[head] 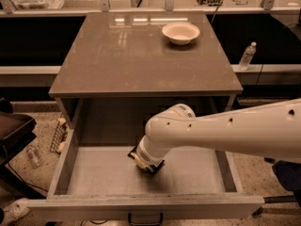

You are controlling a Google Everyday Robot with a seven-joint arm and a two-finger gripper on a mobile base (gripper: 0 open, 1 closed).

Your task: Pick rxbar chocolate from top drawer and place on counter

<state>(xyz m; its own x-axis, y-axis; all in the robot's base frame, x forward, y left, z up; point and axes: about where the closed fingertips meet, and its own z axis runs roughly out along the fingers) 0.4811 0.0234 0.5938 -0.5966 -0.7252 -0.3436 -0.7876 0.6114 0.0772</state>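
Note:
The top drawer (94, 173) is pulled open below the counter (131, 55). My white arm reaches in from the right, and my gripper (147, 164) is down at the drawer floor near its middle. It sits on a small black flat thing, the rxbar chocolate (133, 153). Only the bar's dark edges show beside the wrist, which hides the rest. The bar lies on the drawer floor.
A white bowl (180, 32) stands on the counter at the back right. A plastic bottle (247, 55) stands on the ledge to the right. A pale metal-railed shelf (150, 6) runs behind the counter. The dark drawer handle (145, 219) is at the front.

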